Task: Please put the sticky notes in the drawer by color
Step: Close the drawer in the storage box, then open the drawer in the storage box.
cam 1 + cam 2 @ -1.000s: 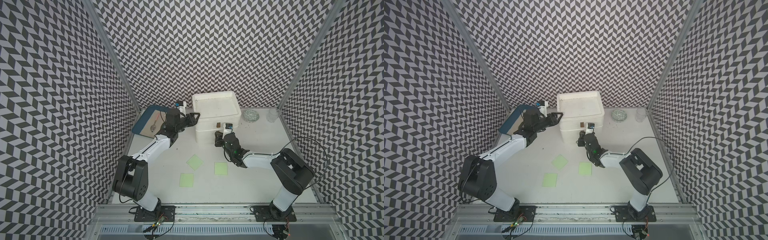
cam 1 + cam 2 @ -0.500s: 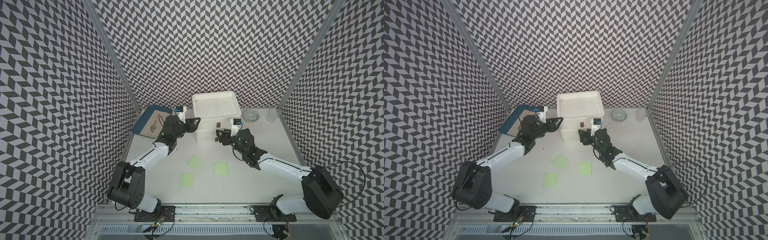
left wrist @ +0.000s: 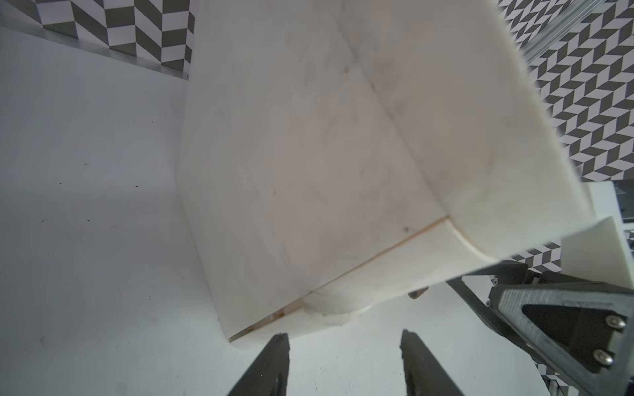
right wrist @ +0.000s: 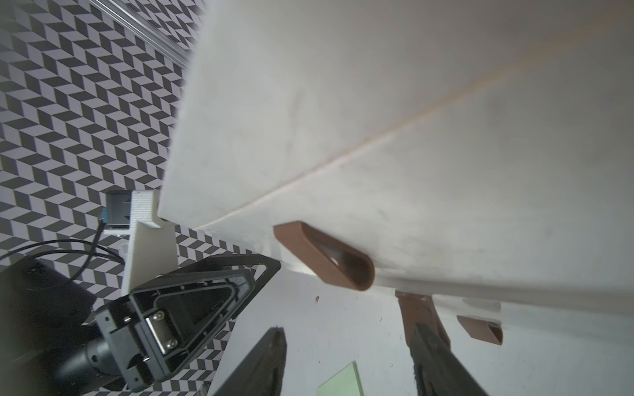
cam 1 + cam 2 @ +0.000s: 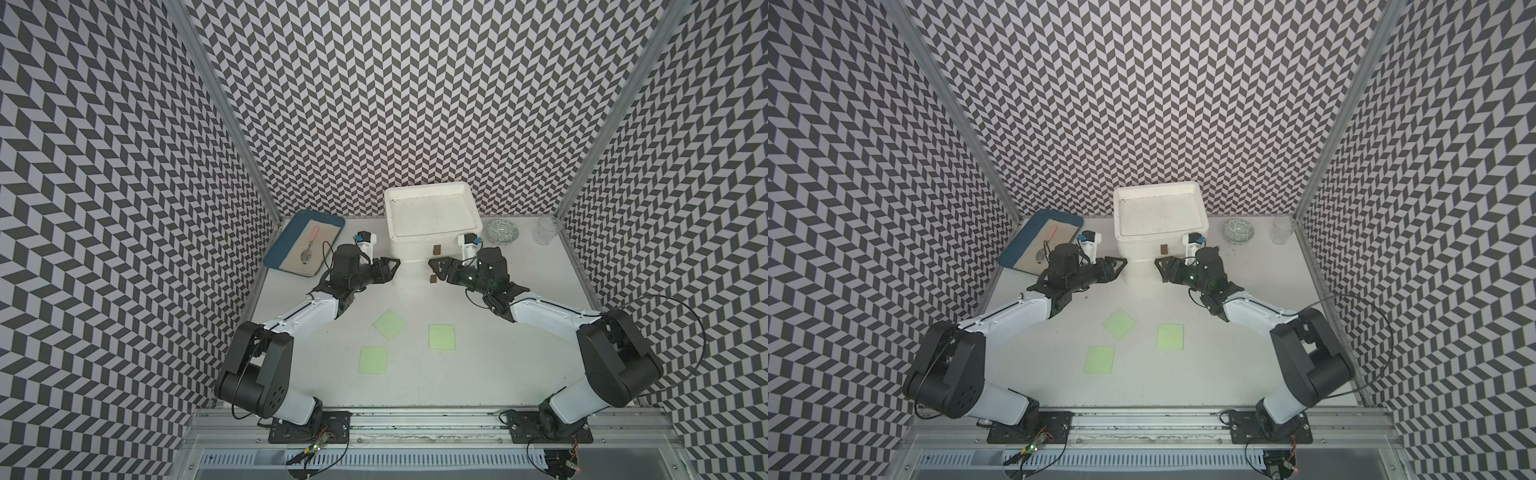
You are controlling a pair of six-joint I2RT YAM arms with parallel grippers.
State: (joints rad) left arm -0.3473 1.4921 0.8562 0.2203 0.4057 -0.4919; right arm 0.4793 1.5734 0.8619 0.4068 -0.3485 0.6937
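Partly cropped in right wrist view: one green sticky note [image 4: 343,382]

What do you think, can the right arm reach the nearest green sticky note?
Probably yes. The right end effector is open and empty, and that green sticky note lies flat on bare table beside the arm, uncovered. It would have to pull back first.
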